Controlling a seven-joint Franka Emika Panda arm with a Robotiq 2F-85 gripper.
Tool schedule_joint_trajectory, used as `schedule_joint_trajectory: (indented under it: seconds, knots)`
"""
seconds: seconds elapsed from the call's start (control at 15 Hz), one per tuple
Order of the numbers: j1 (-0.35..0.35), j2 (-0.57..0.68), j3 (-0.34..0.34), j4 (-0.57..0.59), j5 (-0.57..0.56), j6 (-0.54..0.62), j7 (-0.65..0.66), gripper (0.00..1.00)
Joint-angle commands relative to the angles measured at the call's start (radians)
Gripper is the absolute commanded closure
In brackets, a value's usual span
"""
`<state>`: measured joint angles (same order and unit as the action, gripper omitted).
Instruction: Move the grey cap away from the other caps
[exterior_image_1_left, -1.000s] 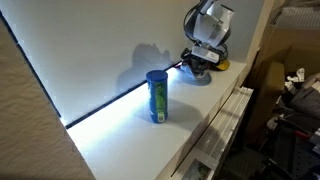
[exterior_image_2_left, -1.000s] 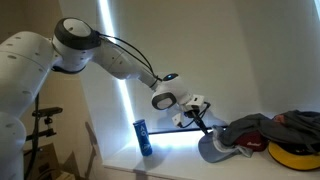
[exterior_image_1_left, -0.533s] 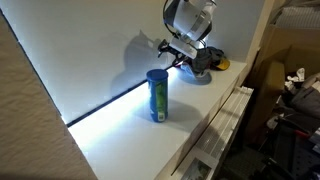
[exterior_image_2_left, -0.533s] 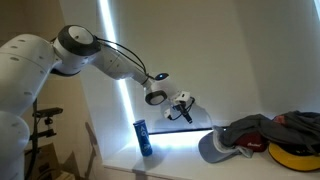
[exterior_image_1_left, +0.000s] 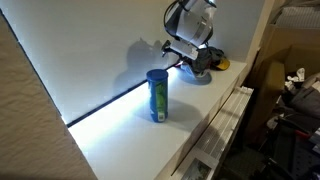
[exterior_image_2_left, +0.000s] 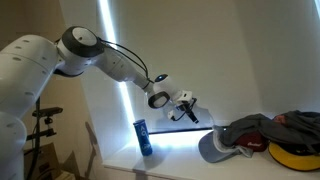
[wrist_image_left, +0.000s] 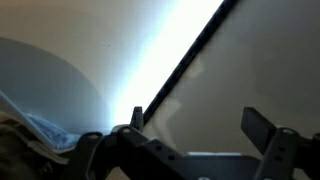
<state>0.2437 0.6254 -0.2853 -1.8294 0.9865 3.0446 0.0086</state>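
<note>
Grey cap (exterior_image_2_left: 213, 148) lies on surface (exterior_image_2_left: 170, 162), touching other caps (exterior_image_2_left: 262, 130); not yet separated. Hand (exterior_image_2_left: 184, 111) hovers clear of cap, between it and blue canister (exterior_image_2_left: 143, 137). Wrist view: fingers (wrist_image_left: 262, 124) spread wide, nothing held. Judgement: grasp and carry-off both left.

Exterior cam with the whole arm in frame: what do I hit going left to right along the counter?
blue canister → gripper, open and up in the air → grey cap → other caps in a heap. The arm itself spans too much of the frame to place.
</note>
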Motion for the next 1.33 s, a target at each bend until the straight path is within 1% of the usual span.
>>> schedule_joint_trajectory:
  seconds: [0.0,0.27,0.33,0.4,0.47,0.53,0.67,0.73,0.8,0.87,0.93,1.07,1.13,1.2,1.27]
  knots:
    - [-0.07,-0.002,0.069,-0.018,-0.137,0.063,0.113,0.0]
    - [-0.069,0.016,0.064,-0.019,-0.146,0.089,0.133,0.0]
    - [0.017,0.043,-0.036,-0.006,-0.068,0.041,0.089,0.0]
    - [0.062,0.013,-0.105,-0.047,-0.108,0.009,0.111,0.0]
    - [0.127,-0.025,-0.203,-0.099,-0.164,-0.012,0.139,0.0]
    - [0.179,-0.081,-0.284,-0.171,-0.296,-0.046,0.211,0.0]
    - [0.289,-0.104,-0.453,-0.176,-0.466,-0.178,0.301,0.0]
    - [0.35,-0.137,-0.53,-0.157,-0.501,-0.278,0.298,0.0]
    - [0.17,-0.087,-0.337,-0.127,-0.582,-0.124,0.384,0.0]
    - [0.205,-0.125,-0.386,-0.129,-0.62,-0.188,0.396,0.0]
    - [0.226,-0.157,-0.408,-0.131,-0.629,-0.224,0.394,0.0]
    - [0.235,-0.181,-0.412,-0.14,-0.632,-0.238,0.393,0.0]
    - [0.187,-0.175,-0.362,-0.127,-0.641,-0.269,0.386,0.0]
    - [0.121,-0.153,-0.291,-0.112,-0.662,-0.297,0.409,0.0]
    - [0.067,-0.134,-0.234,-0.101,-0.679,-0.309,0.425,0.0]
